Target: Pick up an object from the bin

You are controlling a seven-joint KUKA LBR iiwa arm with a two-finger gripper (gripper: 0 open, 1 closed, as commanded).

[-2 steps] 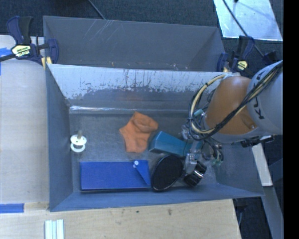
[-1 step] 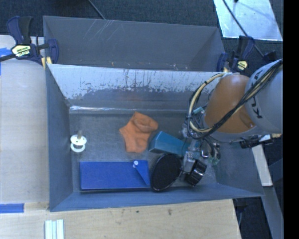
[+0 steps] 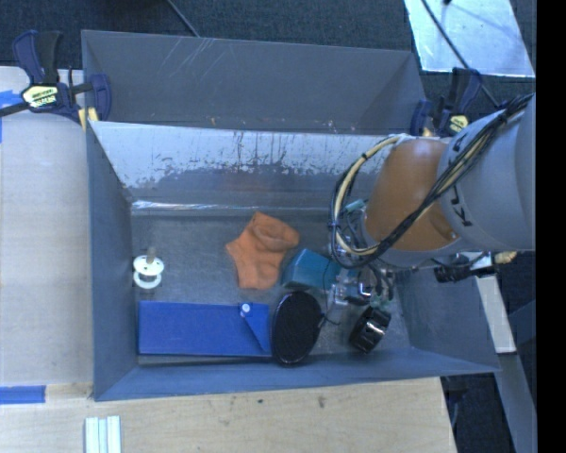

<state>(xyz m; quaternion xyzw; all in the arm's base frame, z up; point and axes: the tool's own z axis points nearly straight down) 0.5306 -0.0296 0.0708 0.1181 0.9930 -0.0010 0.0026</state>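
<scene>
Camera view, end effector (image 3: 357,298) just beside teal block (image 3: 307,268)

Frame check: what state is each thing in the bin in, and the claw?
Orange crumpled cloth: bunched up, lying free mid-floor.
Teal blocky object: on the floor beside the cloth, next to the claw.
Black oval object: lying by the near wall, at the pad's right end.
Flat blue rectangular pad: lying flat along the near wall.
Small white round spool: alone at left.
Claw: low inside the grey metal bin, at right.
</scene>
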